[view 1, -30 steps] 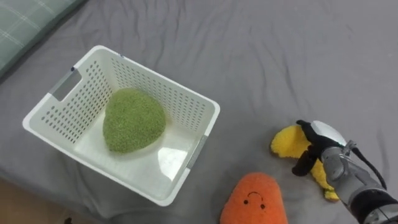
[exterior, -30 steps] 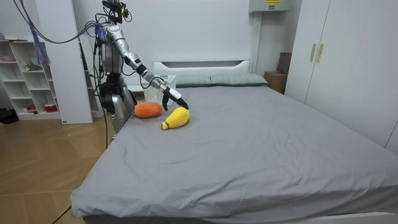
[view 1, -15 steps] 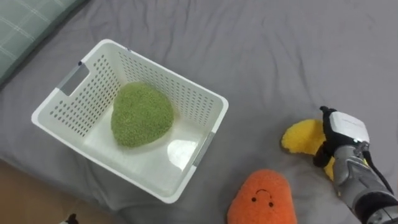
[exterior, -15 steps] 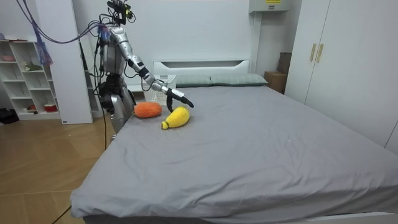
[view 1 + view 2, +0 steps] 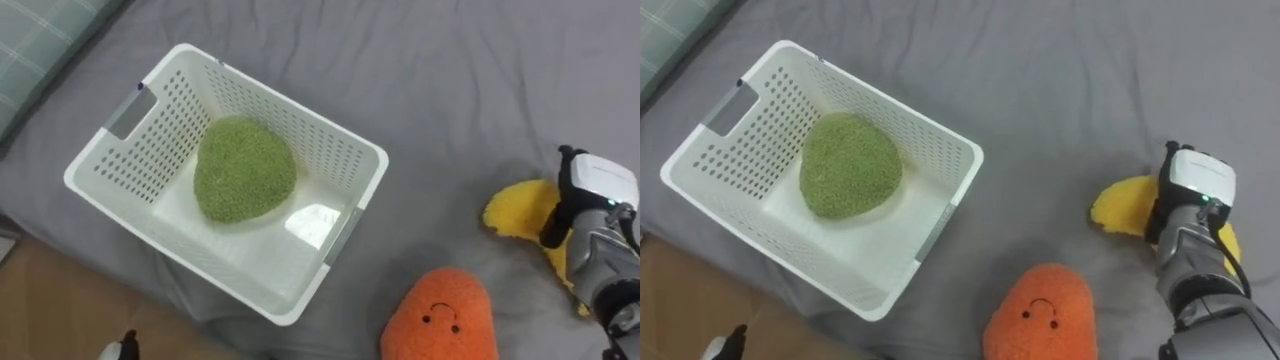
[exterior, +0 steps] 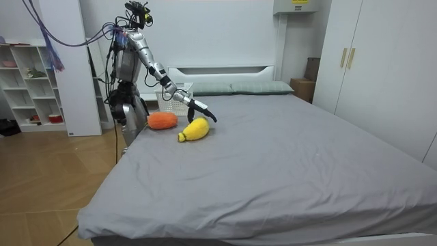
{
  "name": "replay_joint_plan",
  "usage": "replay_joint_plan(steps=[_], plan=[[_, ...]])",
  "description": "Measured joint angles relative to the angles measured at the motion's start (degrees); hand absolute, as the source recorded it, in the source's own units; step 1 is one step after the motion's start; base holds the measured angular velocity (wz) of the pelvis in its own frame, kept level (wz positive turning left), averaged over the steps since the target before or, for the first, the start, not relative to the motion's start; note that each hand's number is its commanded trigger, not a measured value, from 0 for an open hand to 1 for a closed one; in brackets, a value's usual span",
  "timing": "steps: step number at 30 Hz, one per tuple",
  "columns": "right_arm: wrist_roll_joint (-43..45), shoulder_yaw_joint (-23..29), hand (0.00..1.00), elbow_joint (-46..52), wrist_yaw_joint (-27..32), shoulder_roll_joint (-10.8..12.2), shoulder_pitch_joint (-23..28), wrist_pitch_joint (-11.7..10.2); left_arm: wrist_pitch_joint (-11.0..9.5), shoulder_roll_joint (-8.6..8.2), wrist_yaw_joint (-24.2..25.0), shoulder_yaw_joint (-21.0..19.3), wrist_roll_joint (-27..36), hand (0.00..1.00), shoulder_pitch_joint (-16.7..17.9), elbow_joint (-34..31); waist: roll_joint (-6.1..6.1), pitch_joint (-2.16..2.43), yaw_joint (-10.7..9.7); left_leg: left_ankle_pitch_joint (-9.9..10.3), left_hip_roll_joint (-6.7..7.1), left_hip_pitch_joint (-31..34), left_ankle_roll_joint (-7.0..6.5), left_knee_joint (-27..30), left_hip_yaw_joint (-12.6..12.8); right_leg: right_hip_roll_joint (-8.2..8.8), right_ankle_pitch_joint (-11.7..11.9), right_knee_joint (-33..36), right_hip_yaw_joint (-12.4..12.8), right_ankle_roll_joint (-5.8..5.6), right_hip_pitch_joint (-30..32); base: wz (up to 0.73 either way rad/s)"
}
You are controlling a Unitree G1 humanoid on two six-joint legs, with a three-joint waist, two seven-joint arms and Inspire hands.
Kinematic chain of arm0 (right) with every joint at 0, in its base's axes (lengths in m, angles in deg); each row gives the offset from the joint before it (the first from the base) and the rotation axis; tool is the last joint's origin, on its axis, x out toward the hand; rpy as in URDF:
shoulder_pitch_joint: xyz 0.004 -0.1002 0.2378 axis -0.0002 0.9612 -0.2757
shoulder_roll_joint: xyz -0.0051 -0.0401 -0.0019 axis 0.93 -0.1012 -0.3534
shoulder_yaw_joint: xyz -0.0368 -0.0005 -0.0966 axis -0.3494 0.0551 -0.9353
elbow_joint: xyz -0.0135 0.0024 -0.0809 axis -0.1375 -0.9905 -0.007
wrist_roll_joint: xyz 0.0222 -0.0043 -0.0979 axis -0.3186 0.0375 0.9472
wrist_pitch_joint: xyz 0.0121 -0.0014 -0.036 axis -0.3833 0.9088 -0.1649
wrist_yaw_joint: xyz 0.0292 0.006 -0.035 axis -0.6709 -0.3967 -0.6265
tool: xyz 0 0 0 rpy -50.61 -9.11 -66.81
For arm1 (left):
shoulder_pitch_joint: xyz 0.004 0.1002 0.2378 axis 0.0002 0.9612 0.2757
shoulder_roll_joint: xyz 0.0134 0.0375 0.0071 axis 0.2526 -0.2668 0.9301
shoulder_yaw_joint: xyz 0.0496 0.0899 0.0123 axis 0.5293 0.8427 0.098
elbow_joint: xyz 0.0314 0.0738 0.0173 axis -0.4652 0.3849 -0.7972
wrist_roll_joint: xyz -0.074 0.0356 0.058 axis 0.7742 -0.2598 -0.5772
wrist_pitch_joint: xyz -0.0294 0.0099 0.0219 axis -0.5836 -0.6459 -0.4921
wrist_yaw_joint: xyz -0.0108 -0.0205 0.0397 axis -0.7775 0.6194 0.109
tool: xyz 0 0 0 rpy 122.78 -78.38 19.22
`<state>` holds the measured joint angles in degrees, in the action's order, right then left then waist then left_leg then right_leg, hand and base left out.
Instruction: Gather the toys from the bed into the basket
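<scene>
A white slatted basket stands on the grey bed near its edge, with a round green plush toy inside. An orange plush toy with a smiling face lies on the sheet to the basket's right. Beyond it lies a yellow plush toy. My right hand hovers just over the yellow toy's right part, back of the hand up, fingers fairly straight and holding nothing. In the room view I stand at the bedside with the right hand stretched out above the yellow toy.
A green checked pillow lies at the far left by the basket. The bed's edge and the wooden floor show at the lower left. The room view has a white shelf unit behind me and wardrobes at its right.
My right hand, already open above the yellow toy a second ago, has reached farther out. The yellow toy stays on the bed. The camera has shifted.
</scene>
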<state>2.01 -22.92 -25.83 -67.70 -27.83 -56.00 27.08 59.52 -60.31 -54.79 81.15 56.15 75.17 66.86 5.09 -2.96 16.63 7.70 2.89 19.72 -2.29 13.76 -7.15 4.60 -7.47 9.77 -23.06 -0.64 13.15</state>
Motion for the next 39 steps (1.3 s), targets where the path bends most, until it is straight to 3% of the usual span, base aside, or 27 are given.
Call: replay_joint_plan(steps=[8, 22, 27, 32, 39], plan=[[-3.0, -2.6, 1.00, -0.3, -3.8, -0.4, 0.2, 0.5, -0.2, -0.05, 1.4, 2.6, 0.1, 0.00, -1.2, -0.6, -0.08, -0.03, 0.6, -0.2, 0.22, 0.7, 0.03, 0.1, -1.1, 0.06, 0.0, 0.0, -0.7, 0.00, 0.1, 0.07], [-6.5, -2.0, 1.00, -1.2, -6.2, -0.5, 0.6, 0.4, -0.2, 0.37, 1.4, 2.5, 0.6, 0.00, -1.6, -1.1, 0.06, 0.07, 0.7, -0.3, 0.35, 0.8, 0.02, 0.5, -1.0, 0.19, 0.0, 0.1, -1.2, 0.00, 0.0, 0.00], [-7.5, 1.2, 1.00, 0.1, -6.1, -0.6, 1.1, -0.8, -0.8, 0.69, 1.2, 2.1, 0.6, 0.00, -1.2, -1.5, 0.32, 0.24, -1.0, -0.4, 0.47, 0.5, -0.09, 0.7, -0.9, 0.33, 0.0, 0.3, -0.9, -0.06, -0.3, -0.01], [-7.6, 7.7, 1.00, 6.7, -6.2, -0.6, 2.3, -1.3, -1.7, 1.21, 0.7, -0.4, 0.1, 0.00, 0.1, -1.5, 1.45, 0.95, -3.1, -0.5, 0.14, -1.1, -0.13, 0.4, 0.6, 0.39, 0.0, 0.8, 0.6, -0.06, -0.8, -0.15], [-7.8, 9.0, 1.00, 30.8, -6.6, -0.5, 9.4, -1.2, -1.7, 1.48, 0.5, -1.8, 0.9, 0.00, 4.1, -1.9, 2.06, 1.58, -6.9, -0.5, -0.52, -10.1, -0.19, -2.9, 3.9, 0.15, 0.0, 0.6, 3.8, -0.11, -7.2, -0.23]])
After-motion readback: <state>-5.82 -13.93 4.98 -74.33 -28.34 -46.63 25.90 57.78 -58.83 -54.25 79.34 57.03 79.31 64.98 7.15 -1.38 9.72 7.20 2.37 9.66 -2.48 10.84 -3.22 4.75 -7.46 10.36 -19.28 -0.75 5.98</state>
